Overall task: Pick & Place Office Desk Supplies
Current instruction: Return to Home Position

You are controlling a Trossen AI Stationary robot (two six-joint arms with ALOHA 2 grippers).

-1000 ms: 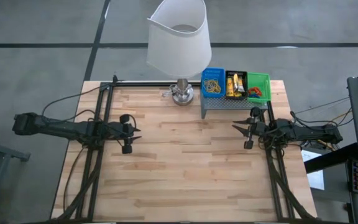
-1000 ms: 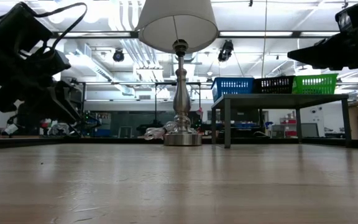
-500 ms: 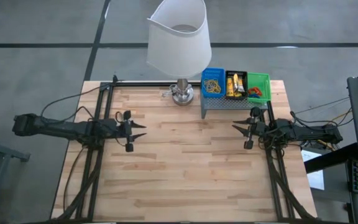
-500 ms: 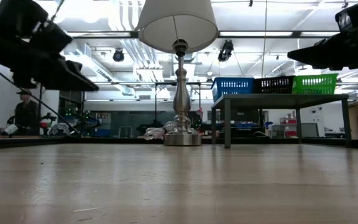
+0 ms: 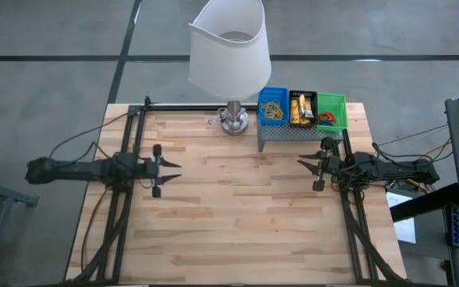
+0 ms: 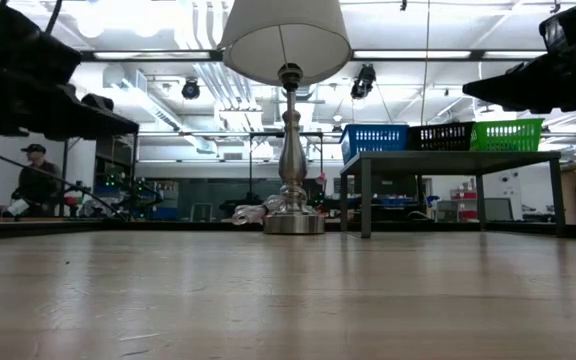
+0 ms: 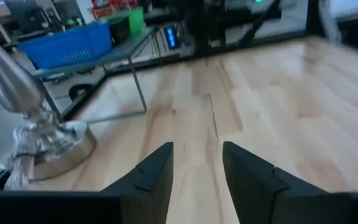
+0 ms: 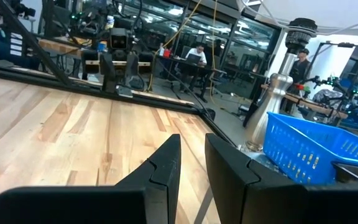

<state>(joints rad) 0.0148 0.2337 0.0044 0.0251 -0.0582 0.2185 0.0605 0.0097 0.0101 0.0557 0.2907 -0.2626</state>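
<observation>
The supplies lie in three trays on a grey perforated shelf (image 5: 297, 132) at the table's far right. Tan rubber bands (image 5: 272, 108) fill the blue tray (image 6: 374, 138), yellow packets (image 5: 300, 108) the black tray (image 6: 446, 135), and red and blue rings (image 5: 328, 119) the green tray (image 6: 506, 133). My left gripper (image 5: 178, 171) (image 7: 197, 146) hovers open over the table's left middle, pointing right. My right gripper (image 5: 300, 166) (image 8: 192, 138) hovers open just in front of the shelf, pointing left, with a narrow gap between its fingers. Both are off the wood and hold nothing.
A lamp with a white shade (image 5: 229, 44) stands on its metal base (image 5: 233, 121) left of the shelf, at the far edge. Bare wood (image 5: 237, 215) lies between and in front of the arms. A person (image 6: 36, 180) sits in the room behind the table.
My left gripper has risen, levelled out from a downward tilt, and drawn back a little toward the table's left edge. My right arm and the trays have kept still.
</observation>
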